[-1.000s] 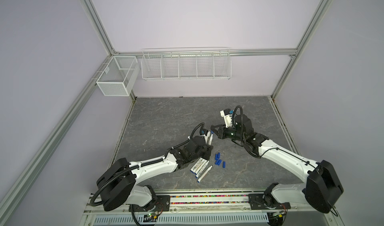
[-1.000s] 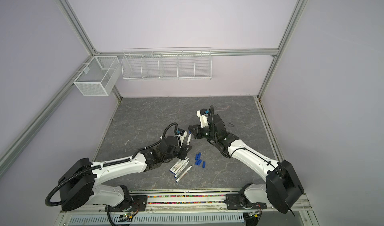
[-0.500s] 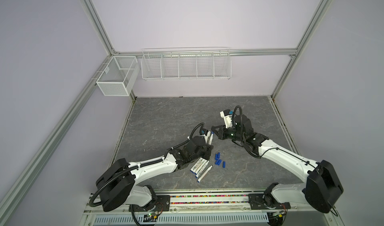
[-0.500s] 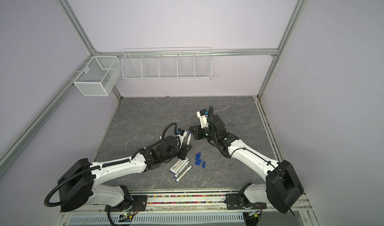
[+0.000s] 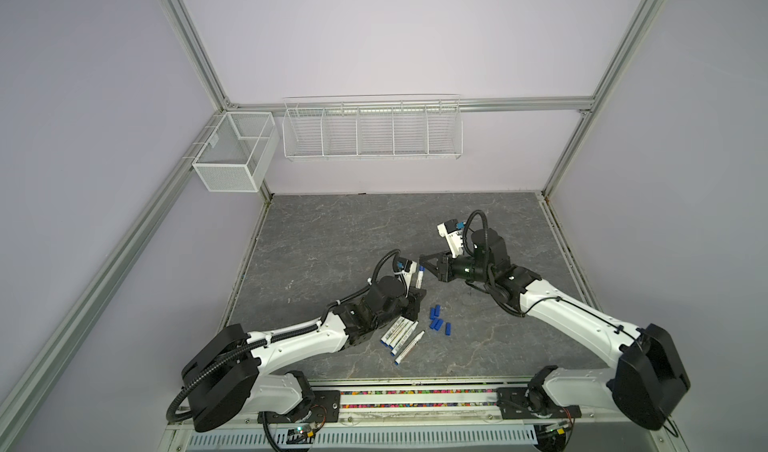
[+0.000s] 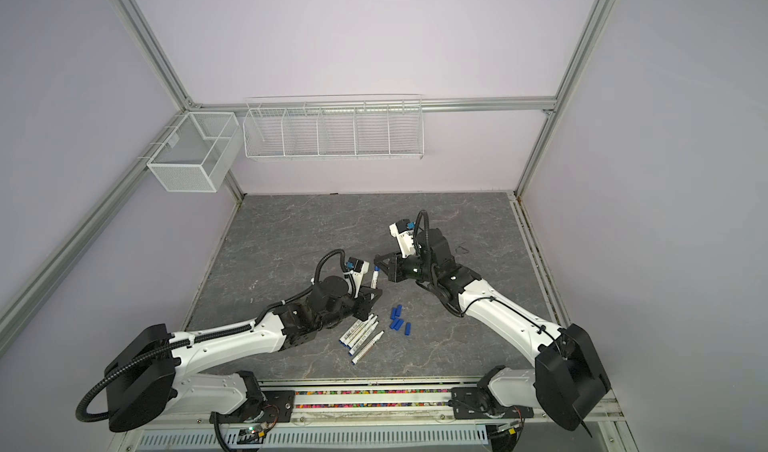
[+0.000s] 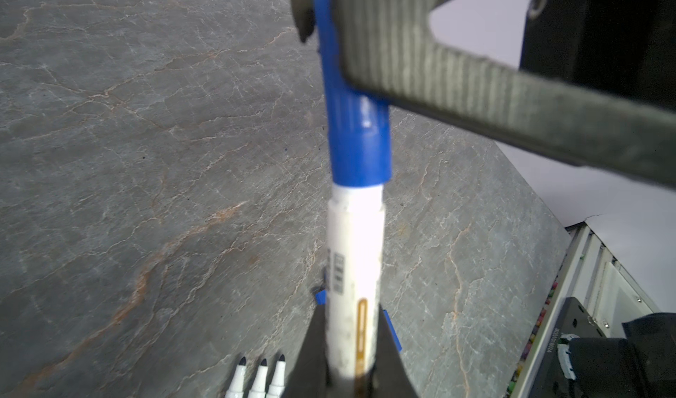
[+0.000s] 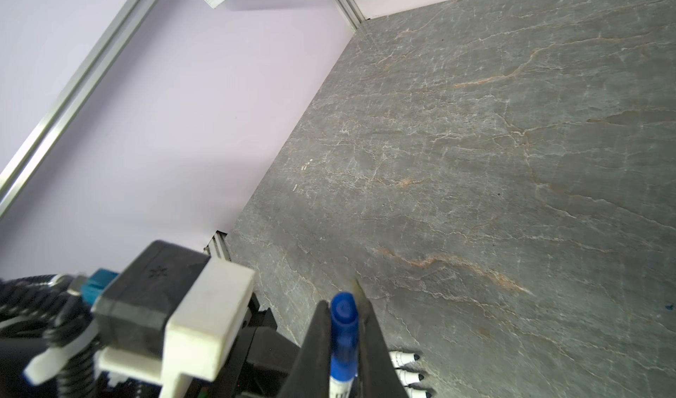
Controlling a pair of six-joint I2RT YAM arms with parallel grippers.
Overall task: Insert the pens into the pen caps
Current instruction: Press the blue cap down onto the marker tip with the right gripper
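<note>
Cap (image 7: 356, 133) sits over the tip of the pen (image 7: 354, 261), both on one long axis in mid-air, right gripper (image 8: 341, 301) clenched on the cap and left gripper (image 7: 351, 312) clenched on the pen, so seating probably needs a straight axial push.

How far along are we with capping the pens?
Done: no capped pen visible on the table yet. In hand: left gripper holds a pen, right gripper holds a cap over its tip. Left: uncapped pens and loose caps there.
</note>
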